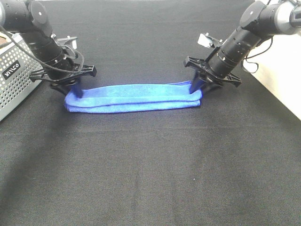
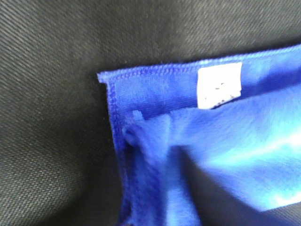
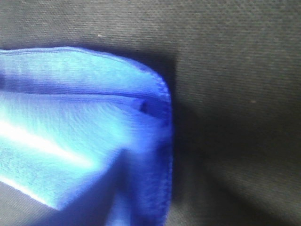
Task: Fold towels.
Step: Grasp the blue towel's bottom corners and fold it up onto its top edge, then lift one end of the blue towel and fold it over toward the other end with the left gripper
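Observation:
A blue towel point(image 1: 134, 97) lies folded into a long narrow strip across the black table. My left gripper point(image 1: 74, 90) is at its left end and my right gripper point(image 1: 197, 87) at its right end, each pinching an upper corner layer. In the left wrist view the towel point(image 2: 225, 136) shows a stitched hem and a white label point(image 2: 219, 84), and the cloth rises toward the camera. In the right wrist view the towel's rounded end point(image 3: 70, 122) also rises toward the camera. The fingertips themselves are hidden in both wrist views.
A grey perforated metal box point(image 1: 11, 75) stands at the left edge, close to my left arm. The black table point(image 1: 150, 179) ends at the right, where a pale floor point(image 1: 282, 66) shows behind my right arm.

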`<state>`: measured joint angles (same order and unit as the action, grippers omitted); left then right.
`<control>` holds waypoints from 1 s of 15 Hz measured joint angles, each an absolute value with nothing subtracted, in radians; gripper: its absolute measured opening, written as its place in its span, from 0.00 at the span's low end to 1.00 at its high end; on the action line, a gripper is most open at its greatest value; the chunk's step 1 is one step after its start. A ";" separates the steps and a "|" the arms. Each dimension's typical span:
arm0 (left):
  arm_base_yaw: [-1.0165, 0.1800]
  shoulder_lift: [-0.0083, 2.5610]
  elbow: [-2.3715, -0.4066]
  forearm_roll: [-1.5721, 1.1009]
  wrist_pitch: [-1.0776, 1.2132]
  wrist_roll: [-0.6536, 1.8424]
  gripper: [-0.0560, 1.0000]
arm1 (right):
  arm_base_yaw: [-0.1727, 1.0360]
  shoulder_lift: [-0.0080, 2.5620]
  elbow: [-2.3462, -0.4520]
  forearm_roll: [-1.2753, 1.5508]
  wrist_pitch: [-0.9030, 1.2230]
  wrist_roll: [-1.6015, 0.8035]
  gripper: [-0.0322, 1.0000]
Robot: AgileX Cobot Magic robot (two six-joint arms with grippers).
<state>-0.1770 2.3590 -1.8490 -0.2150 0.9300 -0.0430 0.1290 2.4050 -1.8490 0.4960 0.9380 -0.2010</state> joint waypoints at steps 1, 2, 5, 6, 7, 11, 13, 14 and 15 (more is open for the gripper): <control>-0.177 2.359 -1.849 -0.215 0.930 -0.043 0.55 | 0.129 2.405 -1.849 0.496 0.938 -0.201 0.54; -0.177 2.358 -1.850 -0.219 0.933 -0.047 0.78 | 0.126 2.405 -1.866 0.496 0.964 -0.197 0.75; -0.177 2.358 -1.850 -0.219 0.943 -0.063 0.85 | 0.126 2.405 -1.897 0.495 1.041 -0.193 0.87; -0.177 2.359 -1.850 -0.219 0.942 -0.070 0.86 | 0.126 2.405 -1.900 0.495 1.055 -0.193 0.88; -0.177 2.361 -1.850 -0.219 0.937 -0.081 0.86 | 0.126 2.405 -1.901 0.495 1.064 -0.193 0.88; -0.177 2.402 -1.851 -0.287 0.919 -0.110 0.81 | 0.126 2.405 -1.901 0.494 1.066 -0.193 0.88; -0.177 2.411 -1.856 -0.301 0.909 -0.122 0.65 | 0.126 2.405 -1.901 0.492 1.066 -0.193 0.88; -0.177 2.415 -1.857 -0.306 0.906 -0.129 0.48 | 0.126 2.405 -1.901 0.492 1.066 -0.193 0.88; -0.177 2.416 -1.857 -0.314 0.905 -0.134 0.31 | 0.126 2.405 -1.901 0.492 1.066 -0.193 0.88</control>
<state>-0.1770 2.4160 -1.8570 -0.3140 0.9050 -0.1340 0.1260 2.4050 -1.9010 0.4920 1.0660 -0.1930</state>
